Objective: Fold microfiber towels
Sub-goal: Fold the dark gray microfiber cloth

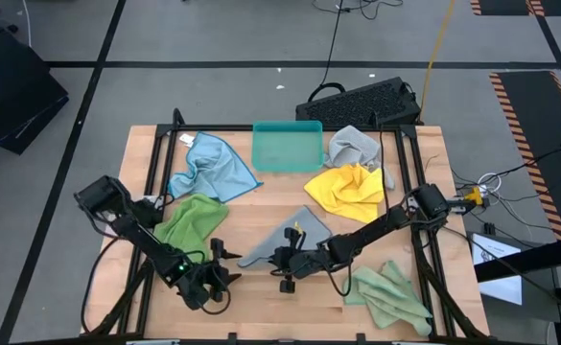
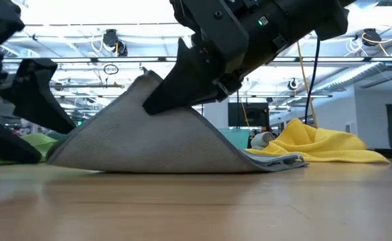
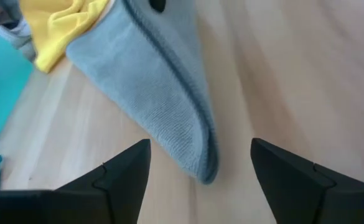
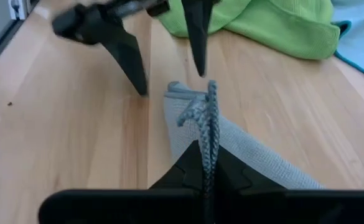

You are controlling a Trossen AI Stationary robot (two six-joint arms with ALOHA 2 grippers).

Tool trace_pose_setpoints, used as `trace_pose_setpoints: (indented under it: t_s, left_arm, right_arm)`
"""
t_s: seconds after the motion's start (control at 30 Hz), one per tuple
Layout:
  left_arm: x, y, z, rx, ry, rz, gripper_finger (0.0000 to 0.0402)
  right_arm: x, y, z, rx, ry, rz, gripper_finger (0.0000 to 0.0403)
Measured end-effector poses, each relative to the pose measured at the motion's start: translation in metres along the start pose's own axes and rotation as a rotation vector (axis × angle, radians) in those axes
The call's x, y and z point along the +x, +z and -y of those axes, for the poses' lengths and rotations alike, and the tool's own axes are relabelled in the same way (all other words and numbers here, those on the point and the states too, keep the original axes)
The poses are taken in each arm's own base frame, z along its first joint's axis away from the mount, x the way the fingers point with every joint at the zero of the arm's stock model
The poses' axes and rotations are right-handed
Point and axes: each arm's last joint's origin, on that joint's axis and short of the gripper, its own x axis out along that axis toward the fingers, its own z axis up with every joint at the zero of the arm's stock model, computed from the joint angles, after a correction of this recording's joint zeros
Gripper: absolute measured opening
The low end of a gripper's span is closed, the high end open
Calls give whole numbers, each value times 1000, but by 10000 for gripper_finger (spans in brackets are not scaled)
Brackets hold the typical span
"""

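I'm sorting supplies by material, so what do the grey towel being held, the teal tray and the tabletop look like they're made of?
The grey towel, pinched in the right tool, looks like soft knitted microfiber: fine looped texture, matte, stitched edge. The teal tray seems to be smooth moulded plastic, judging by its even colour and raised rim. The tabletop looks like light wood planks with visible grain and a faint sheen, possibly sealed.

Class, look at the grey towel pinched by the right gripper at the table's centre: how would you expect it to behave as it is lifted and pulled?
Probably floppy: where the right gripper pinches it, the grey towel peaks like a tent and slopes down to the table. Likely light, since a pinch at one edge holds it up. It would probably drag rather than roll, and may bunch.
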Motion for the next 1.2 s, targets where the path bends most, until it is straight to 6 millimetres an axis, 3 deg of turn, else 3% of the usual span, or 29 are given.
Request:
trace_pose_setpoints:
  t_s: [0.47,0.83,1.2]
  left_arm:
    - [23,-8,1,-64,65,-8,271]
    - [24,-10,0,-76,38,-39,157]
    - [23,-11,3,-111,-10,-49,73]
  right_arm:
    - [3,1,8,8,-39,-6,4]
    - [3,-2,9,15,-45,-34,4]
    - [2,-2,8,15,-41,-35,4]
